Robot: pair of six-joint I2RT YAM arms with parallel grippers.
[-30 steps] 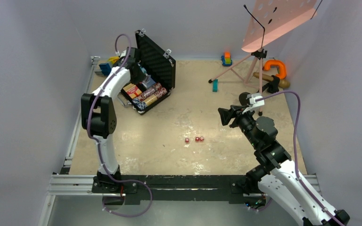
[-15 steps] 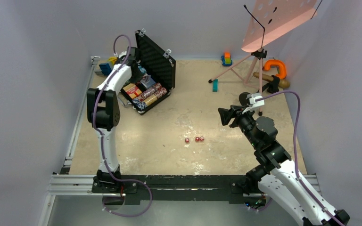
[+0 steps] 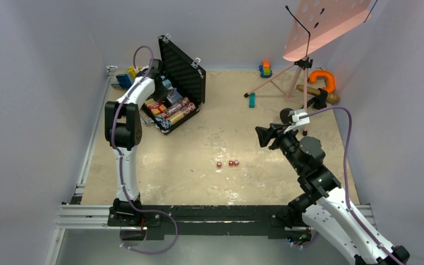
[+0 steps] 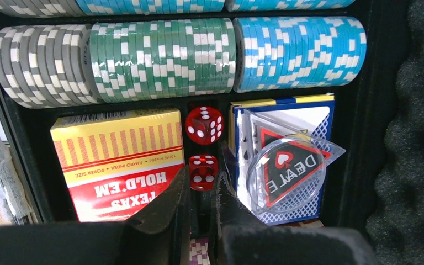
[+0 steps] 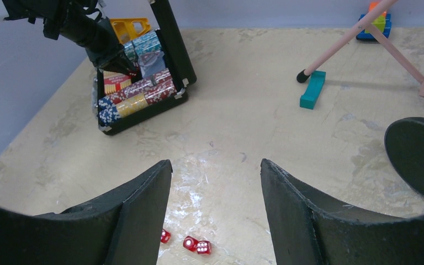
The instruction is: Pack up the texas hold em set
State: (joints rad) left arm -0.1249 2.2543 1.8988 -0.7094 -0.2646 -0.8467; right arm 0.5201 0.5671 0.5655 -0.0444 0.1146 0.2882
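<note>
The black briefcase (image 3: 183,70) stands open at the back left, foam lid upright. Inside lie rows of poker chips (image 4: 163,61), an orange-red card box (image 4: 118,160), a blue deck (image 4: 320,118) and a clear dealer button (image 4: 287,174). My left gripper (image 4: 203,167) reaches into the case and is shut above a red die (image 4: 203,175) in the slot between the decks. Another die (image 4: 204,125) lies just beyond it. Three red dice (image 3: 227,163) lie on the table; they also show in the right wrist view (image 5: 190,244). My right gripper (image 5: 215,165) is open and empty above them.
A pink music stand (image 3: 326,22) on a tripod stands at the back right, with an orange handle (image 3: 323,80) beyond it. A teal block (image 3: 252,100) and a stacked toy (image 3: 265,68) sit nearby. Blue and yellow blocks (image 3: 124,77) lie left of the case.
My left arm has moved down, bringing its gripper deeper into the case. The right arm and the dice on the table have not moved.
</note>
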